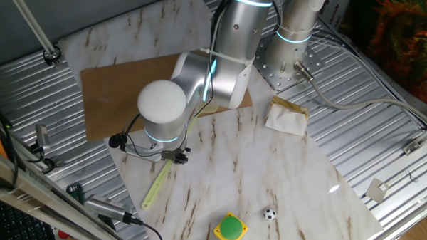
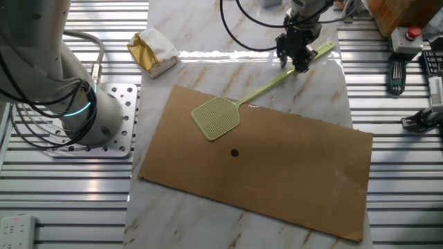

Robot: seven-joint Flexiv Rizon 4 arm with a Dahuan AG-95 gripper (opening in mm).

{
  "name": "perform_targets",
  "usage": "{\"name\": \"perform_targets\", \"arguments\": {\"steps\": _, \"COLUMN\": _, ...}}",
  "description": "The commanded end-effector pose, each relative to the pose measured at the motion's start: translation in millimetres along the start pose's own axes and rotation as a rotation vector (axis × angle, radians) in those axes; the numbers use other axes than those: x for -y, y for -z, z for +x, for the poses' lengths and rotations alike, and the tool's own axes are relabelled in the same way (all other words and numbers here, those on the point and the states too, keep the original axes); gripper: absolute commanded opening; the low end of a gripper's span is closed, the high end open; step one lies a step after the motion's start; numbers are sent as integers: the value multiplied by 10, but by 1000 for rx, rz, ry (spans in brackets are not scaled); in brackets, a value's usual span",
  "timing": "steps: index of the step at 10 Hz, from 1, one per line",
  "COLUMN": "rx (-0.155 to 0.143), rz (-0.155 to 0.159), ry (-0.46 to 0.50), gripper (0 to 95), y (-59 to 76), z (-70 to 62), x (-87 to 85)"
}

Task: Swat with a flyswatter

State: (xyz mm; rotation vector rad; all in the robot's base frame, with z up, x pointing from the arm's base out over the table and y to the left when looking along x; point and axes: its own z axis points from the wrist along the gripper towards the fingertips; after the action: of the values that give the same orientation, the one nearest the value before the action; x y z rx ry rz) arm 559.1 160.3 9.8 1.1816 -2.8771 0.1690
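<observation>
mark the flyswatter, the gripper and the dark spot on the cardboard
flyswatter (image 2: 216, 117), the other fixed view, middle of the mesh head
gripper (image 2: 296, 63), the other fixed view, between the fingertips at the handle
dark spot (image 2: 234, 153), the other fixed view, its centre on the cardboard
</observation>
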Motion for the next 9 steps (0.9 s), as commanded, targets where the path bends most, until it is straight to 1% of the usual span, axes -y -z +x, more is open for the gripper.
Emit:
{"name": "perform_targets", "arguments": {"steps": 1, "rx": 2, "rz": 4, "ry": -17, "gripper": 190, "y": -4, "z": -4, "x": 0}}
{"name": "perform_targets", "arguments": {"steps": 2, "rx": 5, "rz": 0, "ry": -30, "gripper": 0, "y": -7, "z": -4, "x": 0}}
{"name": "perform_targets", "arguments": {"steps": 9, "rx": 3, "rz": 1, "ry": -40, "gripper": 0, "y": -9, "z": -5, "x": 0}}
